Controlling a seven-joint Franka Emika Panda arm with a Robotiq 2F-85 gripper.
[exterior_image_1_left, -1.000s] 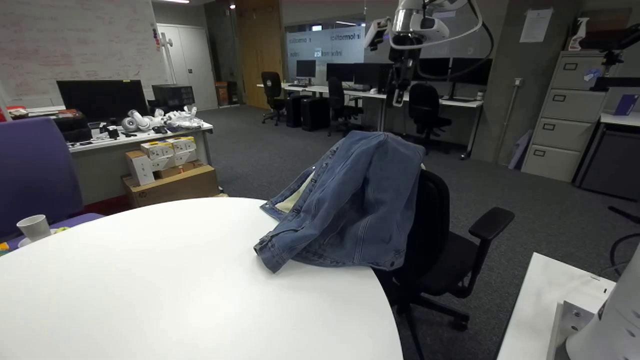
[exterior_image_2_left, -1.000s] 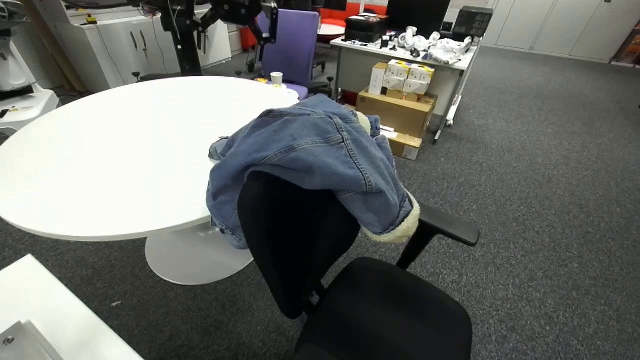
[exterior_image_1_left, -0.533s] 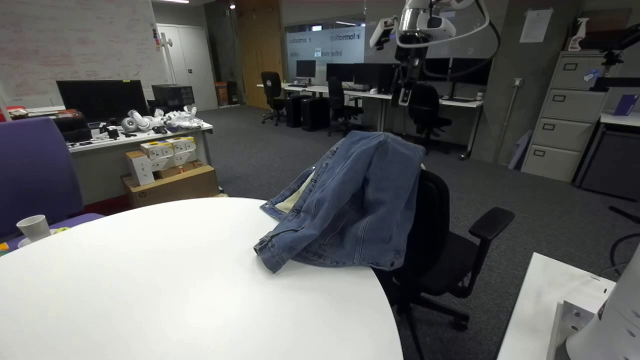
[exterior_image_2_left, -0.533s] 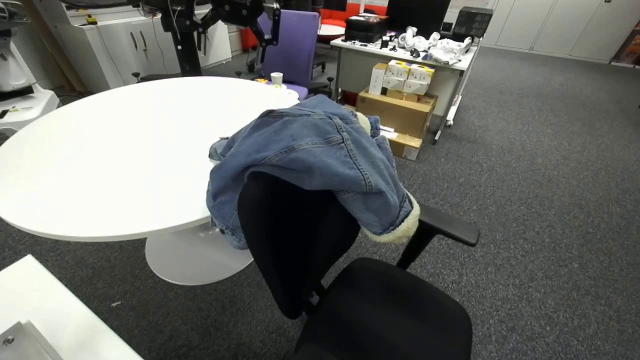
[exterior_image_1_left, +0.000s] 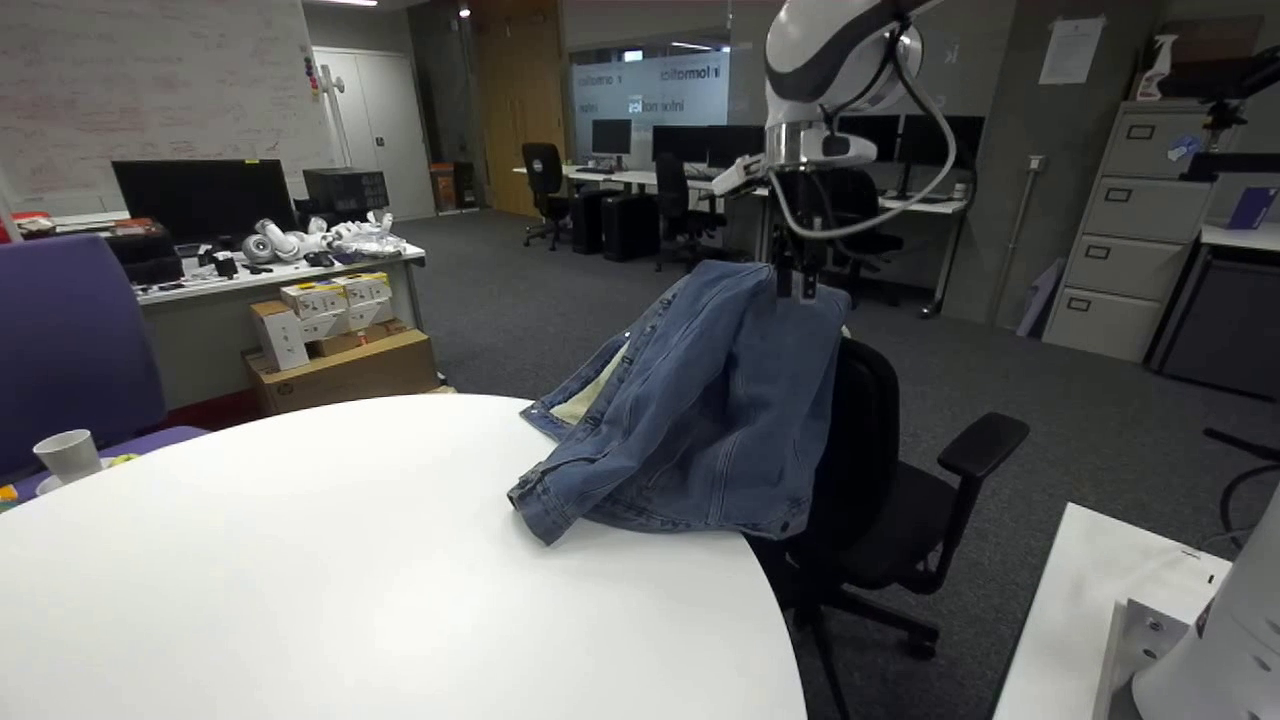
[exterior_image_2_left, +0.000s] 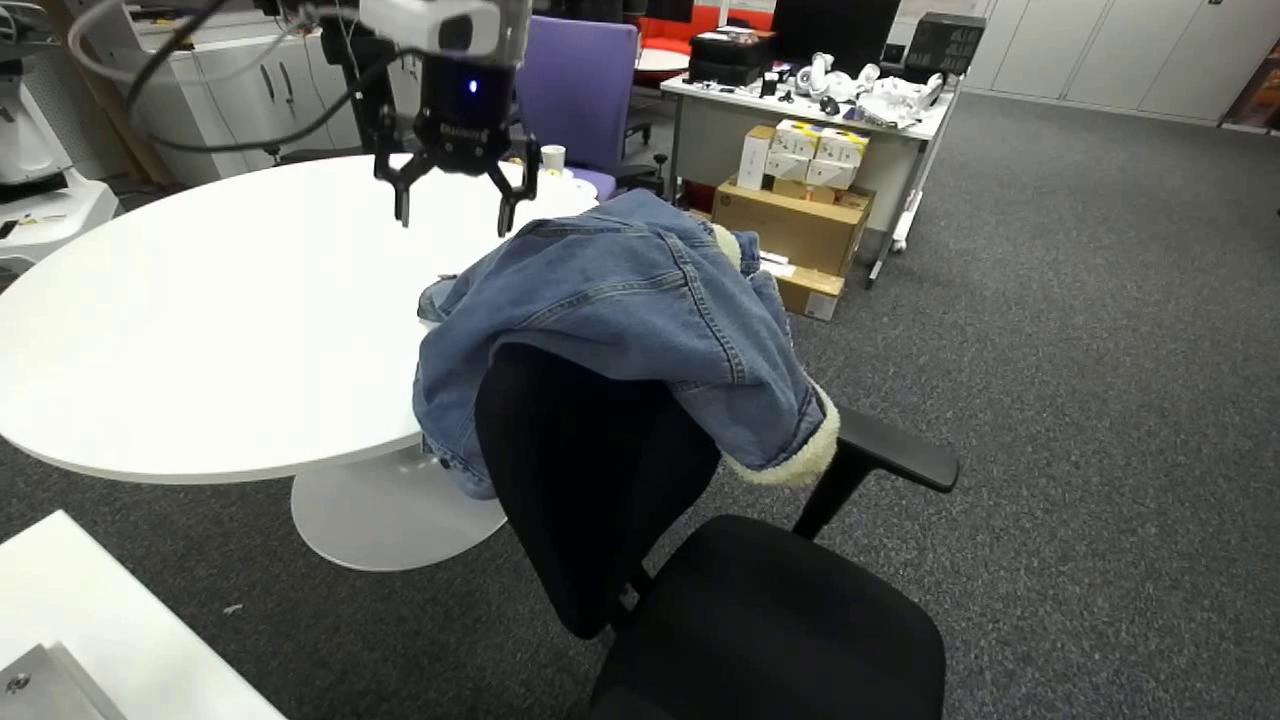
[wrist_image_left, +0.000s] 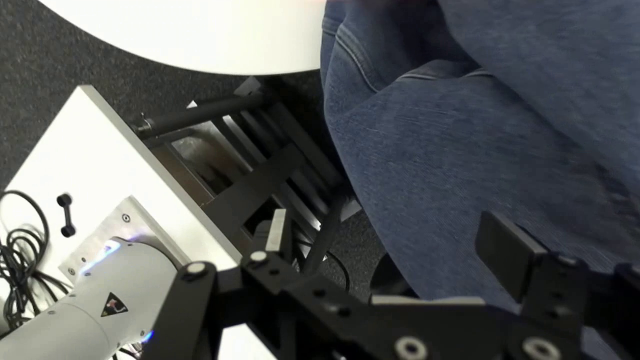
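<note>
Where a denim jacket (exterior_image_2_left: 620, 300) lies draped, the end effector (exterior_image_2_left: 452, 226) hangs near

While its two fingers (wrist_image_left: 504, 255) stand wide apart, the end effector points down, one finger over the denim in the wrist view. The jacket covers the back of a black chair (exterior_image_2_left: 590, 470) and spills across the edge of a round white surface (exterior_image_1_left: 350, 600), part of it resting just inside that edge. Beside another edge stands a purple chair (exterior_image_2_left: 575, 90).

2 exterior views slant down, sharing table (exterior_image_1_left: 370, 560) and jacket (exterior_image_2_left: 630, 300); wrist view looks down close, robot base (wrist_image_left: 95, 310) at 8 o'clock.
</note>
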